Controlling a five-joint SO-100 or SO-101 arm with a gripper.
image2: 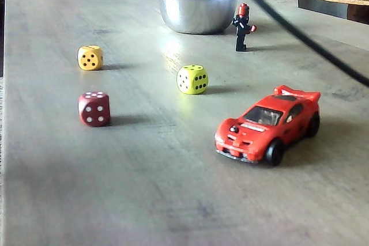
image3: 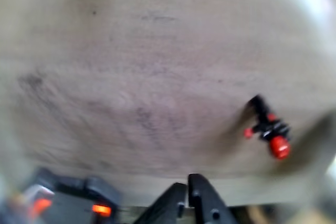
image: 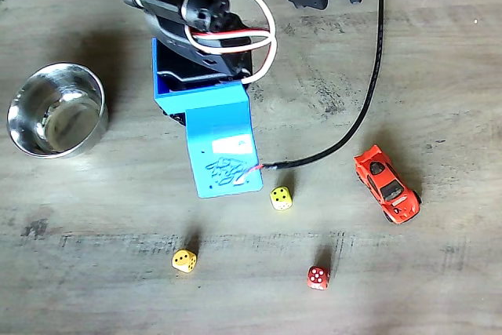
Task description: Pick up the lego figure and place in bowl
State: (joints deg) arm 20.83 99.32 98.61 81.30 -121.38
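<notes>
Closest to your wrist camera: the fingers (image3: 186, 192), two dark tips at the bottom edge, pressed together side by side with no gap and nothing between them.

Up and to the right of the fingers, well apart from them in the wrist view, you have the lego figure (image3: 268, 127). Black body, red head, red bits at the arm. The view is blurred, so you cannot read fine detail. It stands on bare grey table (image3: 131, 77), free of any contact with the fingers.

In a fixed view from the table's level the lego figure (image2: 242, 27) stands upright, just beside the bowl (image2: 198, 8), to that bowl's right, apart from its wall. The bowl is shiny steel, upright.

Farther out from the figure in that view: a yellow-green die (image2: 192, 79), then an orange-yellow die (image2: 90, 57) and a dark red die (image2: 94, 108) on the left, and the red toy car (image2: 268, 126) nearest that camera. A black cable (image2: 311, 41) runs above the car.

In a fixed view from above, the arm's blue wrist block (image: 216, 135) hangs over the table between the bowl (image: 56, 109) at left and the car (image: 387, 183) at right; the three dice lie below it.
</notes>
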